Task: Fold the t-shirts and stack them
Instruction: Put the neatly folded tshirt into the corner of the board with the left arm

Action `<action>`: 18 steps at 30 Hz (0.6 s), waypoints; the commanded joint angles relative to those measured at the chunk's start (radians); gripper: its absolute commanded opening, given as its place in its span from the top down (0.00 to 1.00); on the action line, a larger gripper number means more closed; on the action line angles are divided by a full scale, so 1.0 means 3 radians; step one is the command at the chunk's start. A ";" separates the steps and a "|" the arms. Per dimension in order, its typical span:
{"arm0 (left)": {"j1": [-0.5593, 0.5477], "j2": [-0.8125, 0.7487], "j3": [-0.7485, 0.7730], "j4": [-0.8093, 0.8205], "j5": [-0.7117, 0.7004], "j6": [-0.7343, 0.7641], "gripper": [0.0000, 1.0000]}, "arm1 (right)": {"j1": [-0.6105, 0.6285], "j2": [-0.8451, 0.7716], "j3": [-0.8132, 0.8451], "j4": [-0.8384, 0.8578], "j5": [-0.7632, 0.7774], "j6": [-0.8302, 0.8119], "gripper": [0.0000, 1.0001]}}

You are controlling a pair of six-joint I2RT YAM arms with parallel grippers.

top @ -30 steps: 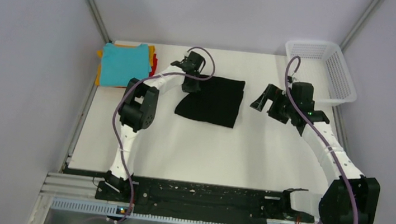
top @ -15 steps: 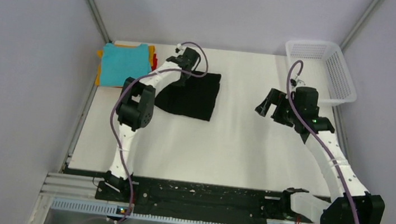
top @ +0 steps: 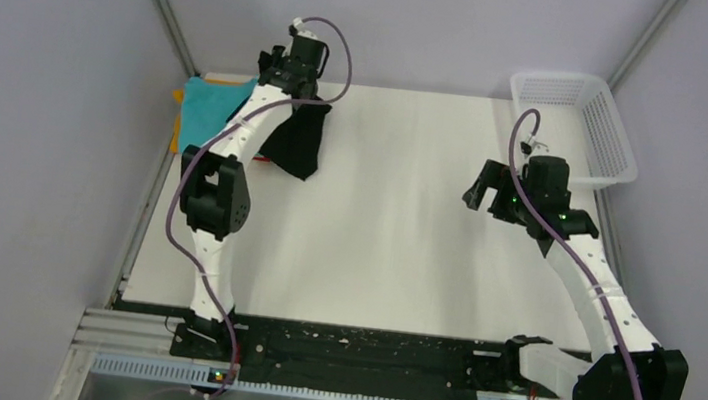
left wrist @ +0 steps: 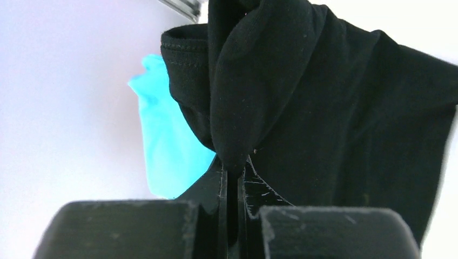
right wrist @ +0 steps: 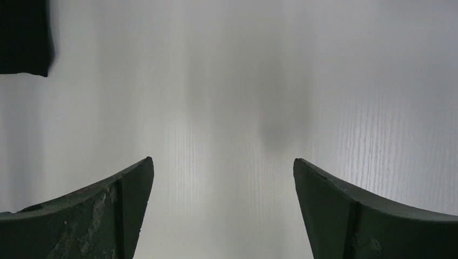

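Where the overhead view looks down on the white table (top: 406, 236), the left gripper (top: 283, 63) is raised over the far left corner, clenched on a bunched edge of the black shirt (top: 301, 142), which hangs down from it in a crumpled drape beside the arm. Just to its left lies the folded teal shirt (top: 208, 105), partly covered by the arm, with an orange-yellow shirt (top: 175, 129) peeking out under its left edge (whether the black cloth touches the table or the pile cannot be told). The right gripper (top: 485, 189) hovers over the right side of the table, well apart from the shirts, near the white basket (top: 580, 120) at the far right corner. From the left wrist, the left gripper (left wrist: 232, 181) has its fingers pressed together on a thick fold of the black shirt (left wrist: 335, 113), and the teal shirt (left wrist: 167, 151) shows behind it. From the right wrist, the right gripper (right wrist: 221, 164) has its jaws spread wide and released, holding nothing, above bare table (right wrist: 243, 81).
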 commanded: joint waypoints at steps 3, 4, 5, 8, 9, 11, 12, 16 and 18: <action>0.0095 -0.0324 0.0373 0.0320 -0.0113 0.0539 1.00 | -0.0002 -0.0115 0.0114 0.0021 0.0115 -0.0078 0.01; 0.0101 -0.0348 0.0401 0.0325 -0.0093 0.0572 1.00 | -0.0005 -0.0118 0.0116 0.0022 0.0123 -0.0080 0.01; 0.0109 -0.0370 0.0416 0.0321 -0.0065 0.0607 1.00 | -0.0002 -0.0119 0.0116 0.0020 0.0127 -0.0078 0.01; 0.0127 -0.0450 0.0451 0.0323 0.0009 0.0664 1.00 | -0.0003 -0.0123 0.0109 0.0023 0.0141 -0.0084 0.01; 0.0132 -0.0479 0.0459 0.0328 0.0015 0.0667 1.00 | -0.0003 -0.0121 0.0109 0.0021 0.0145 -0.0080 0.01; 0.0153 -0.0528 0.0485 0.0319 0.0042 0.0663 1.00 | -0.0003 -0.0120 0.0108 0.0021 0.0147 -0.0083 0.01; 0.0159 -0.0556 0.0495 0.0320 0.0059 0.0659 1.00 | -0.0003 -0.0113 0.0110 0.0018 0.0150 -0.0084 0.01; 0.0185 -0.0675 0.0542 0.0250 0.0156 0.0597 1.00 | -0.0002 -0.0111 0.0101 0.0022 0.0145 -0.0085 0.01; 0.0202 -0.0722 0.0527 0.0224 0.0226 0.0546 1.00 | -0.0001 -0.0110 0.0096 0.0021 0.0150 -0.0087 0.01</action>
